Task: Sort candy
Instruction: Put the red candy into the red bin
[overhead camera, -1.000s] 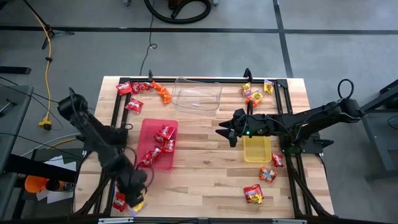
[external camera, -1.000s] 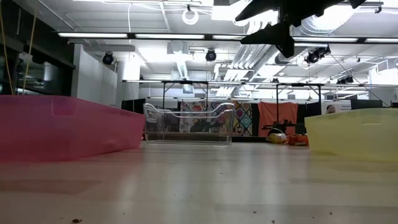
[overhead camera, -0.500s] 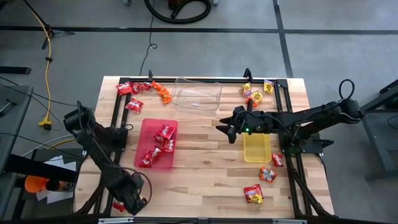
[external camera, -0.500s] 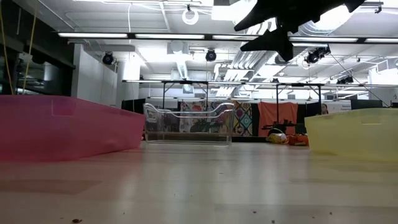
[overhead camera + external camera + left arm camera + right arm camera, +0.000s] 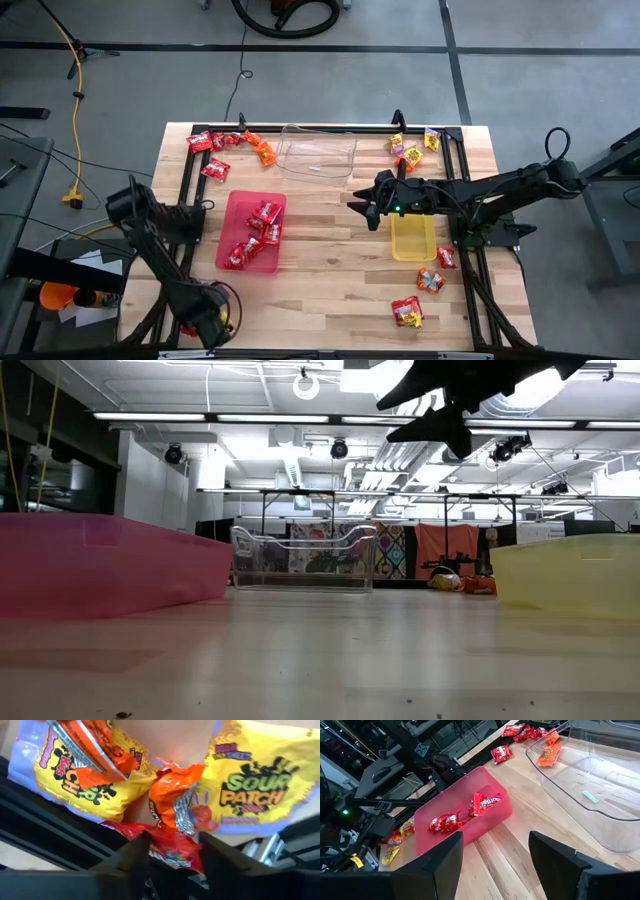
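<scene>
My left gripper [image 5: 205,325] is low over the table's near left corner, open. In the left wrist view its fingers [image 5: 172,857] stand on either side of a red candy packet [image 5: 170,845], which lies in a small heap with an orange packet [image 5: 172,800] and yellow packets [image 5: 255,790]. My right gripper [image 5: 358,210] hovers open above the table's middle, between the red tray [image 5: 252,232] and the yellow tray [image 5: 413,238]. Several red packets [image 5: 480,802] lie in the red tray. My left gripper's open fingers come down from above on either side of the red packet [image 5: 165,851] at the near edge of the heap. I cannot tell whether they touch it. The packet lies partly over the black frame rail.
A clear tray [image 5: 318,155] stands at the far middle. Loose candy lies at the far left [image 5: 225,145], the far right [image 5: 410,150] and the near right [image 5: 420,295]. Black frame rails [image 5: 465,215] run along the table's sides. Bare wood lies between the trays.
My left gripper has moved toward the table's near left corner and down onto the heap of candy there, which it now covers in the high view.
</scene>
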